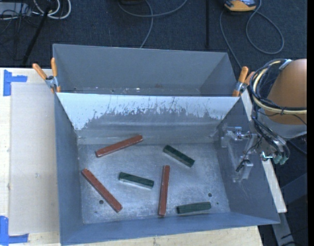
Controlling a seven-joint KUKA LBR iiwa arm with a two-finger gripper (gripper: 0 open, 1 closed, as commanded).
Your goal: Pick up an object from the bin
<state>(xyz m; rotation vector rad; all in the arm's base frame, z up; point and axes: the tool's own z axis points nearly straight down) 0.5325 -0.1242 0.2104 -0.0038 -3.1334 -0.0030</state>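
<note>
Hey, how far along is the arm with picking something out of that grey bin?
Nothing looks done: three red-brown bars and three dark green blocks all lie on the bin floor. In hand: the hand hangs by the right wall, apart from every piece. Left: the whole pick, moving over a piece, gripping and lifting.
</note>
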